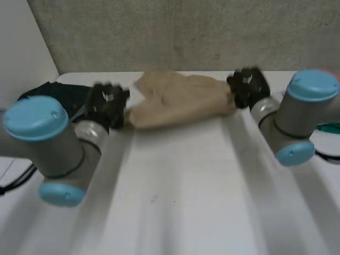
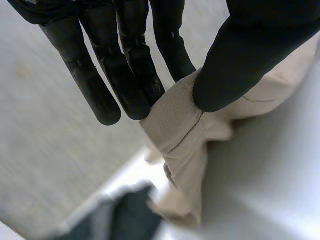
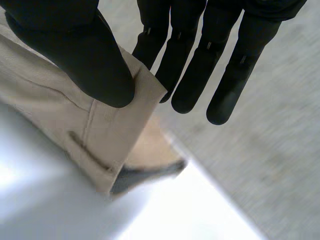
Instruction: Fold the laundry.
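white table (image 1: 175,196) | grey rough wall (image 1: 186,32) behind far edge | teal item (image 1: 330,128) at right, unidentifiable

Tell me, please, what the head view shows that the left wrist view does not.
The head view gives the layout: the beige garment bunched at the far side of the white table, the right hand at its right end. The left wrist view gives the grip: the left hand pinching a seamed edge between thumb and fingers. Both show the beige garment, the left hand and a dark garment nearby.
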Available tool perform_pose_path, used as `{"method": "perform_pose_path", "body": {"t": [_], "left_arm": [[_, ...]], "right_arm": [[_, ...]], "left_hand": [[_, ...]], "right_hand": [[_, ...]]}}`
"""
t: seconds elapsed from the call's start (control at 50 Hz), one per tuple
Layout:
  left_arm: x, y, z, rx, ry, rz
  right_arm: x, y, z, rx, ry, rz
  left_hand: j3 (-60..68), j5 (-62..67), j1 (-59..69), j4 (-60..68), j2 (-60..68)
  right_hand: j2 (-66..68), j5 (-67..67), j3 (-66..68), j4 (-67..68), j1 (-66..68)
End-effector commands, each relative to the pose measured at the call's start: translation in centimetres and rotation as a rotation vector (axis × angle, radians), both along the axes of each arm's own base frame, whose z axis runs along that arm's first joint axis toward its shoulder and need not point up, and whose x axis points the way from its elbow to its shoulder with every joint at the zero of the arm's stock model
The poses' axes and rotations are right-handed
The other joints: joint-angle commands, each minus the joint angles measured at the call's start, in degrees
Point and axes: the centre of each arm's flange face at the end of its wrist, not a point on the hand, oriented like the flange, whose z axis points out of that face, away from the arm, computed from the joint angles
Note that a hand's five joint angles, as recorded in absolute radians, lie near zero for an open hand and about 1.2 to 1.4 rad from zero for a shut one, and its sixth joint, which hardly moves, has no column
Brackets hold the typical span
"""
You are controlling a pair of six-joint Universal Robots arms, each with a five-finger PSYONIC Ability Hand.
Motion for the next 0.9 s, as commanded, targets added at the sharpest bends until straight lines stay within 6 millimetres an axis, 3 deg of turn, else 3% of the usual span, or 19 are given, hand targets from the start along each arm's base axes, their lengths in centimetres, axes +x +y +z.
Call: {"method": "perform_pose_path", "body": {"t": [0.02, 0.14, 0.26, 0.34, 0.36, 0.4, 0.42, 0.48, 0.54, 0.6, 0.64, 0.66, 0.7, 0.72, 0.82, 0.9], "left_arm": [[0.9, 4.0, -2.7, 0.182, -0.18, -0.008], [2.3, 6.2, -0.6, 0.219, -0.211, 0.016], [3.7, 10.0, 1.4, 0.285, -0.31, -0.023], [4.9, 13.8, 1.2, 0.392, -0.48, -0.096], [5.4, 16.1, 1.0, 0.452, -0.558, -0.152], [5.7, 18.0, 0.9, 0.488, -0.61, -0.205], [5.9, 19.9, 1.0, 0.515, -0.657, -0.255], [5.8, 21.8, 1.3, 0.509, -0.682, -0.315], [5.2, 20.9, 1.4, 0.454, -0.633, -0.301], [4.0, 18.1, 1.2, 0.338, -0.538, -0.244], [3.6, 17.0, 1.0, 0.298, -0.518, -0.225], [3.4, 16.0, 1.1, 0.267, -0.494, -0.203], [2.9, 14.7, 1.9, 0.207, -0.447, -0.182], [2.6, 14.2, 2.3, 0.181, -0.427, -0.176], [0.2, 11.9, 4.2, 0.07, -0.335, -0.232], [-2.0, 8.9, 4.0, 0.033, -0.291, -0.323]], "right_arm": [[-1.2, 2.7, -2.5, 0.151, 0.187, 0.01], [-2.7, 5.8, 0.5, 0.198, 0.267, 0.018], [-4.0, 9.1, 0.9, 0.33, 0.379, 0.043], [-5.3, 12.7, 1.0, 0.435, 0.542, 0.107], [-6.1, 14.8, 1.2, 0.472, 0.623, 0.146], [-6.9, 16.6, 1.5, 0.491, 0.691, 0.181], [-7.5, 17.8, 1.9, 0.491, 0.733, 0.203], [-8.7, 18.3, 2.5, 0.441, 0.756, 0.188], [-9.0, 17.8, 2.0, 0.417, 0.725, 0.157], [-9.0, 17.9, 1.1, 0.419, 0.68, 0.14], [-8.9, 17.9, 0.7, 0.422, 0.654, 0.131], [-8.7, 17.9, 0.2, 0.422, 0.629, 0.125], [-8.7, 17.7, -0.5, 0.433, 0.602, 0.116], [-8.6, 17.7, -0.7, 0.434, 0.599, 0.118], [-8.5, 17.5, -1.1, 0.408, 0.578, 0.107], [-8.4, 17.1, -1.0, 0.381, 0.569, 0.1]], "left_hand": [[11.73, 13.62, 15.13, 11.25, 11.31], [11.73, 13.62, 15.13, 11.25, 11.31], [11.73, 13.62, 15.13, 11.25, 11.31], [11.73, 13.62, 15.13, 11.25, 11.31], [11.73, 13.62, 15.13, 11.25, 11.31], [11.73, 13.62, 15.13, 11.25, 11.31], [11.73, 13.62, 15.13, 11.25, 11.31], [11.73, 13.62, 15.13, 11.25, 11.31], [11.73, 13.62, 15.13, 11.25, 11.31], [11.73, 13.62, 15.13, 11.25, 11.31], [-9.31, -7.41, -5.91, -9.79, -9.72], [-31.43, -29.53, -28.02, -31.91, -31.84], [-50.9, -49.0, -47.5, -51.38, -51.32], [-54.32, -52.43, -50.92, -54.8, -54.74], [-53.52, -51.62, -50.12, -54.0, -53.93], [-48.64, -46.75, -45.24, -49.12, -49.06]], "right_hand": [[12.94, 13.01, 11.97, 11.41, 17.5], [12.94, 13.01, 11.97, 11.41, 17.5], [12.94, 13.01, 11.97, 11.41, 17.5], [12.94, 13.01, 11.97, 11.41, 17.5], [12.94, 13.01, 11.97, 11.41, 17.5], [12.94, 13.01, 11.97, 11.41, 17.5], [12.94, 13.01, 11.97, 11.41, 17.5], [12.94, 13.01, 11.97, 11.41, 17.5], [12.94, 13.01, 11.97, 11.41, 17.5], [12.94, 13.01, 11.97, 11.41, 17.5], [12.94, 13.01, 11.97, 11.41, 17.5], [12.94, 13.01, 11.97, 11.41, 17.5], [12.94, 13.01, 11.97, 11.41, 17.5], [12.94, 13.01, 11.97, 11.41, 17.5], [12.94, 13.01, 11.97, 11.41, 17.5], [12.94, 13.01, 11.97, 11.41, 17.5]]}}
